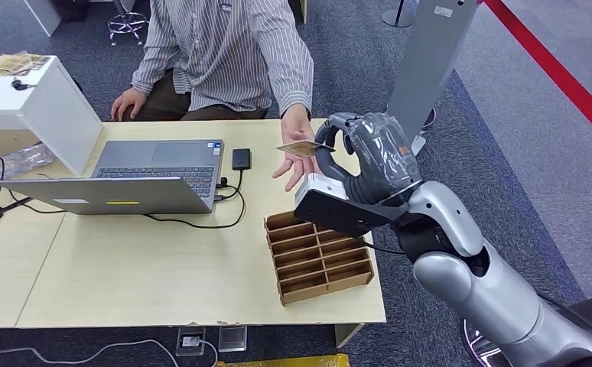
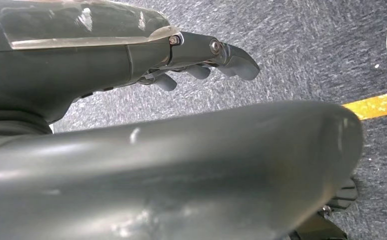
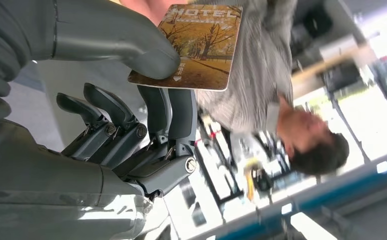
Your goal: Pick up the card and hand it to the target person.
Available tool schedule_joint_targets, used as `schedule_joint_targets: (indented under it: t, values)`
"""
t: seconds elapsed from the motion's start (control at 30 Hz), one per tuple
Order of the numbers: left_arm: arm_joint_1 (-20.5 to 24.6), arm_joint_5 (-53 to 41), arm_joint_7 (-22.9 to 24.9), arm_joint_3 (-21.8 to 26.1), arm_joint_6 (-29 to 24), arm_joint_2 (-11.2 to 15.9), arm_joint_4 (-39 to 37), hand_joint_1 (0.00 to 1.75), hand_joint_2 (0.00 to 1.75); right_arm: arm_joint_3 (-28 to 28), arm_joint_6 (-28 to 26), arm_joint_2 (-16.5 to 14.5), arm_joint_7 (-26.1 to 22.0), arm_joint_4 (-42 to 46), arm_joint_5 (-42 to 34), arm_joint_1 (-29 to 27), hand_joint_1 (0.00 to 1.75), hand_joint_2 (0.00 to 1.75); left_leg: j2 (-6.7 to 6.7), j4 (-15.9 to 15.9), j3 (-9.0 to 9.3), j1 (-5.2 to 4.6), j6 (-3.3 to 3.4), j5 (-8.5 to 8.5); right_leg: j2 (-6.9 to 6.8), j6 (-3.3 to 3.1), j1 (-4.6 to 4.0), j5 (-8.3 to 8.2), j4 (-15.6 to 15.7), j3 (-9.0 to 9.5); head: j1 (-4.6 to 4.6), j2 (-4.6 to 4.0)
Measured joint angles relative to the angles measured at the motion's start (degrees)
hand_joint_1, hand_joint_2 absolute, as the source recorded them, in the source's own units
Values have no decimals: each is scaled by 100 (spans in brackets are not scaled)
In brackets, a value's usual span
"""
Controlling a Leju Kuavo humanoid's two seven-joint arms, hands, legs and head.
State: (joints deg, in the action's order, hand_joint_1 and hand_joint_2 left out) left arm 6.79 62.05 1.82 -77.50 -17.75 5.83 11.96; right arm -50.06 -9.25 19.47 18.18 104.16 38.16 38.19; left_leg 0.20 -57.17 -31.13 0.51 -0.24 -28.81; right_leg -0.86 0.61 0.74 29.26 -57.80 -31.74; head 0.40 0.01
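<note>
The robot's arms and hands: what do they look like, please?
The right arm is smooth silver with a black wrist block. The right hand is grey under a glossy clear cover, with a thick grey thumb and darker fingers. The left hand looks alike, dark grey.

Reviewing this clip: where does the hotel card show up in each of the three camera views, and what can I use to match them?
Head view: the card sits right of centre, pinched by the right hand above the person's open palm.
Left wrist view: the card is not in it; that camera faces carpet.
Right wrist view: the card is at the top, under the thick thumb.
Shared landmark: the person's striped shirt, behind the card in the head and right wrist views.
</note>
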Motion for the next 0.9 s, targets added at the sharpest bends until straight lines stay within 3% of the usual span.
schedule_joint_targets:
  t: [0.1, 0.4, 0.5, 0.53, 0.63, 0.9]
  values:
    - [16, -37, -37, 0, -7, -4, 0, 0, 0, -24, -601, -147, -355, -626, 218, -4, 175, 175, -2, 0, 0, 0, 0, 0, -2, 0, 0, 0, 0, 2, -3, 0]
    - [20, -56, -45, -2, -7, -4, 0, 0, 0, -176, -1058, -360, -582, -1952, -41, -31, 175, 175, -2, 0, 0, 0, 0, 1, -2, 0, 0, 0, 0, 0, 5, 0]
    - [18, -45, -50, -2, 1, -3, 0, 0, 131, -241, -1157, -396, -589, -2192, -102, -32, 44, 175, -2, 0, 0, 0, 0, 1, -2, 0, 0, 0, 0, -1, 4, 0]
    - [19, -43, -52, -2, 11, -2, 0, 0, 131, -263, -1193, -407, -588, -2256, -118, -31, 0, 175, -2, 0, 0, 0, 0, 1, -2, 0, 0, 0, 0, -1, 3, 0]
    - [18, -38, -68, -2, 43, 4, 0, 0, 0, -314, -1299, -421, -584, -2398, -151, -31, 0, 175, -2, 0, 0, 0, 0, 1, -2, 0, 0, 0, 0, -1, -1, -1]
    - [15, 48, -79, -2, -52, 18, 0, 0, 0, -312, -1643, -450, -566, -2501, -393, -41, 0, 175, -1, 0, 0, 0, 0, 1, -1, 0, 0, 0, 0, -3, 3, -1]
